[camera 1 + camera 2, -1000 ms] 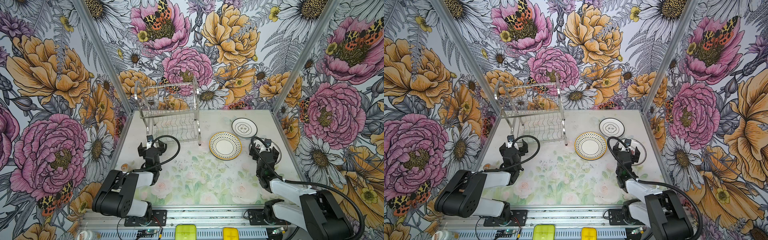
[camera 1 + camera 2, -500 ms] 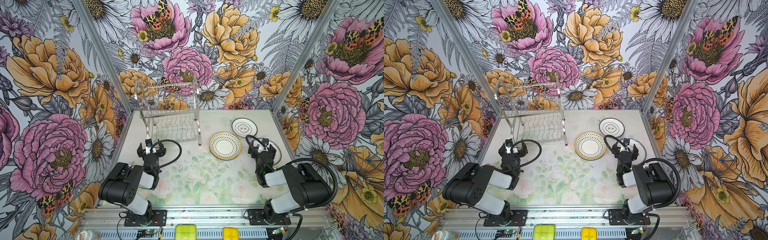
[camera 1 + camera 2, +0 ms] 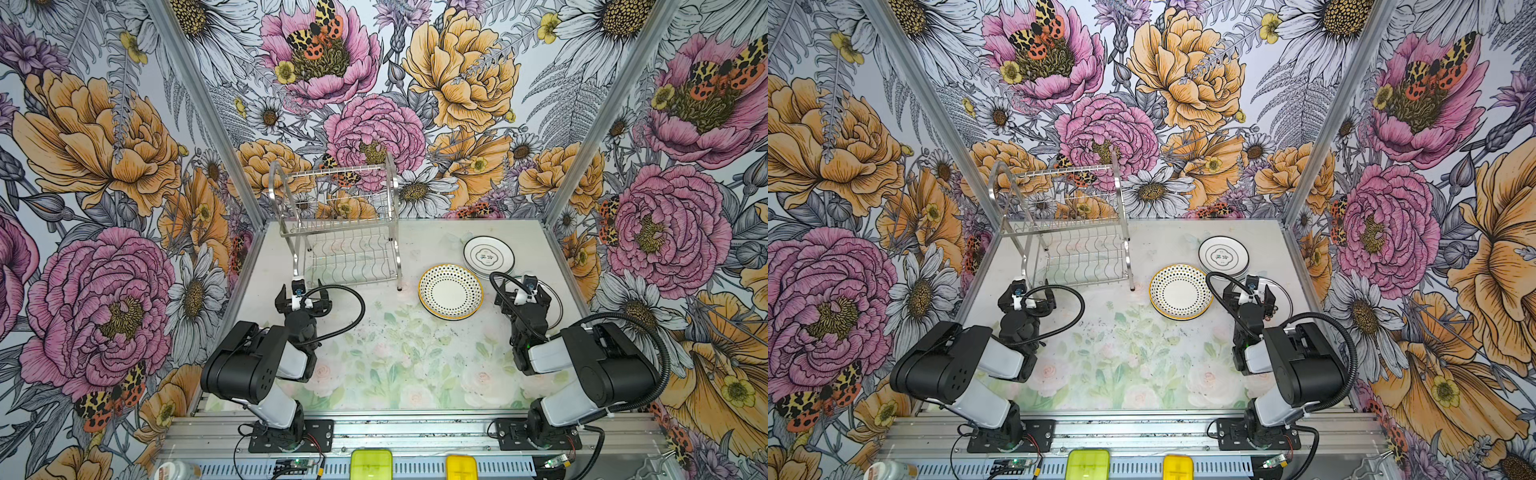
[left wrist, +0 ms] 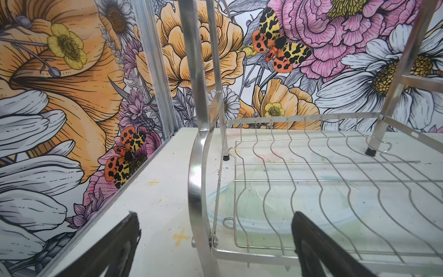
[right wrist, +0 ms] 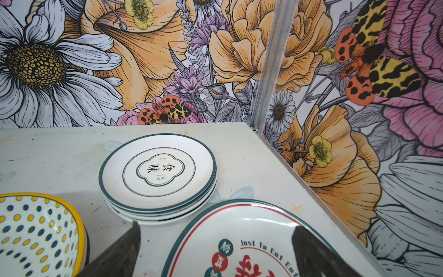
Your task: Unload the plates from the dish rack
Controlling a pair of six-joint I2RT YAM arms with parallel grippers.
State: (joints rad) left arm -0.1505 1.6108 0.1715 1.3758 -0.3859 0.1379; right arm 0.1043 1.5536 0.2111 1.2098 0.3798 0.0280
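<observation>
Rack (image 3: 340,232): back left of the worktop (image 3: 374,353), upright on its legs. Both tiers are bare, with no plate in the upper slots and none on the wavy lower shelf. The left wrist view looks straight through the wires to the worktop beneath.

Plates: all lying flat on the right side of the worktop, well apart from the rack.
- Stack (image 3: 489,257) of green-rimmed ones sits farthest back.
- Dotted plate (image 3: 451,291) lies just beside the stack, toward the middle.
- Red-lettered plate (image 5: 239,239) is nearest the right wall, mostly hidden under the right arm in both top views.
- Stack count unclear: three or four rims show in the right wrist view. A dark edge under the dotted plate may be another plate.

Left claw (image 3: 303,300): released, jaws wide, nothing between them, low just before the rack's near left leg.

Right claw (image 3: 524,293): released as well and empty, hanging over the red-lettered plate and apparently clear of it.

Change over the last second: rack and plates unmoved. The claws have hardly shifted, jaws wide throughout. Both arms have folded, big links drawn in over their bases, and were settled by the half-second mark.

Reading: the unloading looks finished and the arms are parking. Nothing is left to fetch.
</observation>
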